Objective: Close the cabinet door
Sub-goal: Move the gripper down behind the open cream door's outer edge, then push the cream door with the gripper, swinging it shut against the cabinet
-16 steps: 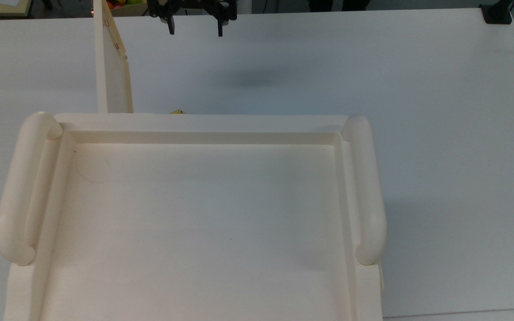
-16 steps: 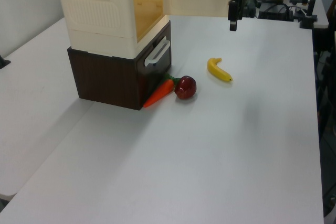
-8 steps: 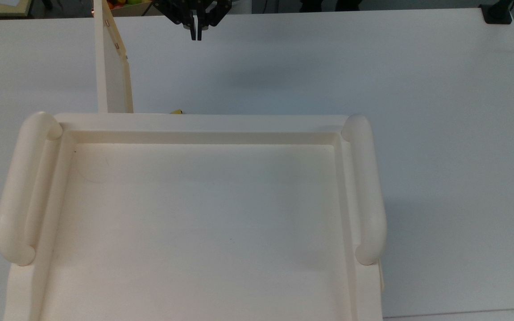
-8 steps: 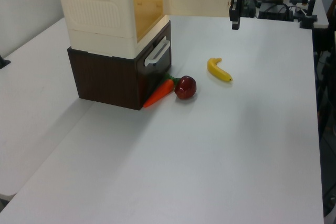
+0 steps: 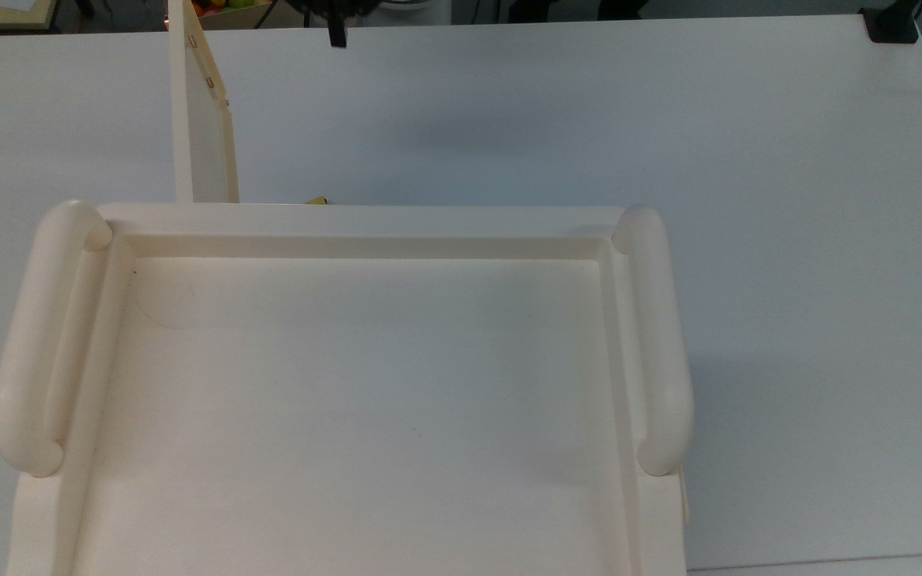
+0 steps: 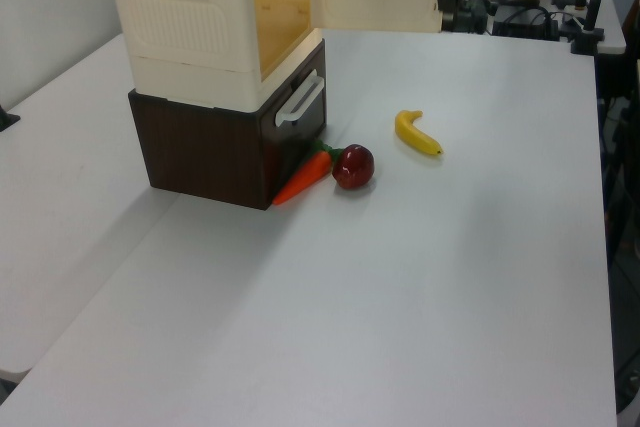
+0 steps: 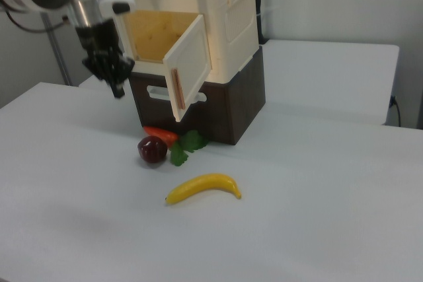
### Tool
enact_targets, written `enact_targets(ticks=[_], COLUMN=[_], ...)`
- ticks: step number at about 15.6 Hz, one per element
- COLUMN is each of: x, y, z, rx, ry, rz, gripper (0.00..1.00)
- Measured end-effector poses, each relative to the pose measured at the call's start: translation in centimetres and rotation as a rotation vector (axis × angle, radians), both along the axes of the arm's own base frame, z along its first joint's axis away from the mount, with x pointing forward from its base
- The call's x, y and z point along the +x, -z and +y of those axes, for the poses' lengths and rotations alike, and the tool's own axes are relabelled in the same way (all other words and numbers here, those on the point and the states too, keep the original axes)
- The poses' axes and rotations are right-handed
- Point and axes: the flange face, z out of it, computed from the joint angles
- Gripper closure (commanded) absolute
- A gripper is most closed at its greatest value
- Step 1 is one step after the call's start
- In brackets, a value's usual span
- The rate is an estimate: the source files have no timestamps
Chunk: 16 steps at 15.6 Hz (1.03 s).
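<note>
banana (image 7: 203, 187), apple (image 7: 152, 149), carrot (image 6: 303, 177) — on white table (image 6: 420, 277)

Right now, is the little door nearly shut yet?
Not yet. The thin cream cabinet door stands wide open, showing the amber inside of the cream cabinet. The black tool, fingers together, hangs near the door's free edge. Pushing the door shut is all left to do.

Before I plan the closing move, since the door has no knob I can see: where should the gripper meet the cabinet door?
Probably no grasp: the cabinet door is a thin flat panel standing wide open. Press its outer face near the free edge, farthest from the hinge, coming from the right view's right, across the door from where the shut gripper hangs, and swing it toward the cabinet opening.
</note>
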Motion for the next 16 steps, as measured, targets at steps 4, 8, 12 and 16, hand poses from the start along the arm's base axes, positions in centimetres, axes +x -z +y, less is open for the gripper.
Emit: enact_targets(ticks=[4,8,12,16], x=[-1.1,-2.1,-1.9,-0.4], y=[-7.7,-12.6,-14.8,-13.5], z=[-1.6,-4.4,-9.0,-13.1], rx=[0.006,0.004,-0.011,-0.024], ry=[0.029,0.078,0.157,0.222], rz=[-0.131,-0.238,-0.358,-0.398], gripper=[1.00,1.00,1.00,1.00])
